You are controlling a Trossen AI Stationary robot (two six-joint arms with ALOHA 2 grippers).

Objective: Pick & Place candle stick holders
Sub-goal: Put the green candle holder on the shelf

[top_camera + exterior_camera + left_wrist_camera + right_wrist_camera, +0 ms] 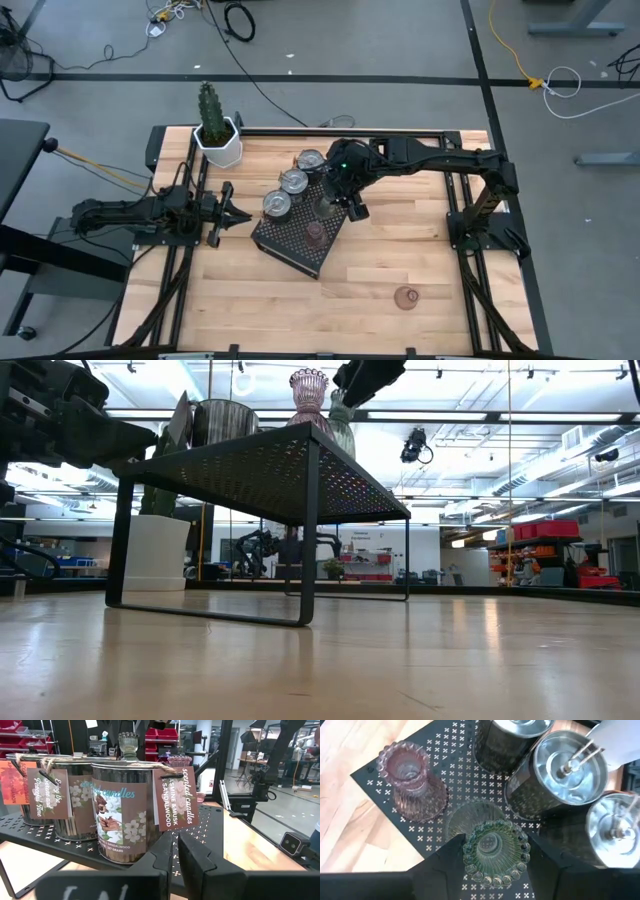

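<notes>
Your right gripper (pixel 492 870) clamps the olive-green ribbed glass holder (pixel 495 851) on the black perforated tray (pixel 445 750); left gripper (pixel 228 212) shut, empty.

Right gripper (pixel 352 207) over black tray (pixel 290 245)

An olive-green ribbed glass holder (pixel 492 851) stands upright on the black tray beside a pink ribbed holder (pixel 410 782). A second pink holder (pixel 406 297) sits alone on the wooden table.
</notes>
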